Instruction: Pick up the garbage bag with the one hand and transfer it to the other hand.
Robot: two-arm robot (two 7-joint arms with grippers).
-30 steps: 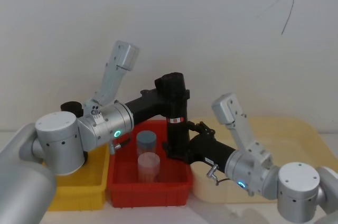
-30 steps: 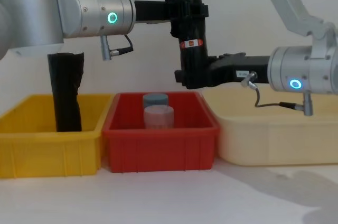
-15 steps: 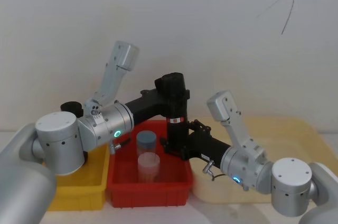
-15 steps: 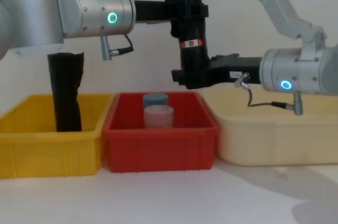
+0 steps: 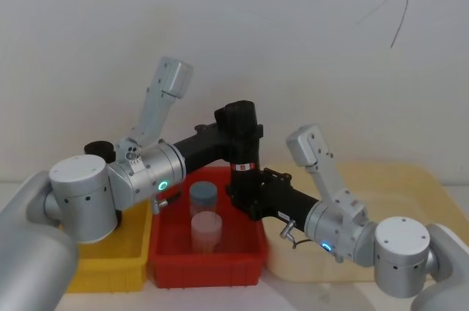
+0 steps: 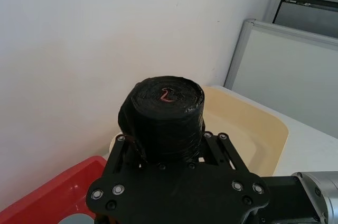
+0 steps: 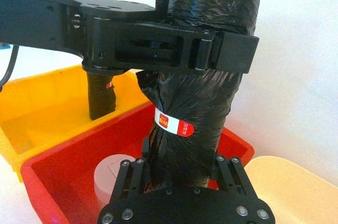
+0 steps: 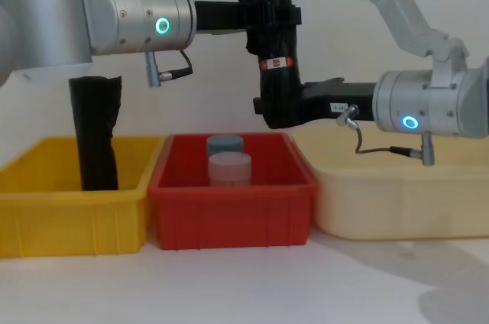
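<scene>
Now, garbage bag (image 8: pixel 275 79): upright in the air above the back right corner of the red bin (image 8: pixel 229 186), with its red-and-white label band at mid-height.
Left gripper (image 8: pixel 273 17): reaches in from the left, its fingers clamped round the roll's upper part.
Right gripper (image 8: pixel 279 110): reaches in from the right, its fingers closed against both sides of the roll's lower part, below the label.
Change: the right arm has drawn in leftward since a second ago. The roll and the left gripper have kept their place.
Red bin: holds a blue-grey jar (image 8: pixel 225 144) and a pinkish jar (image 8: pixel 229 167).
Yellow bin (image 8: pixel 69 217): left of the red one, with a labelled black roll (image 8: pixel 95 133) standing in it.
Cream tray (image 8: pixel 397 202): right of the red bin, under the right arm.
Counter (image 8: pixel 229 286): white, carrying all three containers in a row.
Room: a white wall (image 5: pixel 293 32) close behind, and a pale partition panel (image 6: pixel 285 76) beyond the tray.
</scene>
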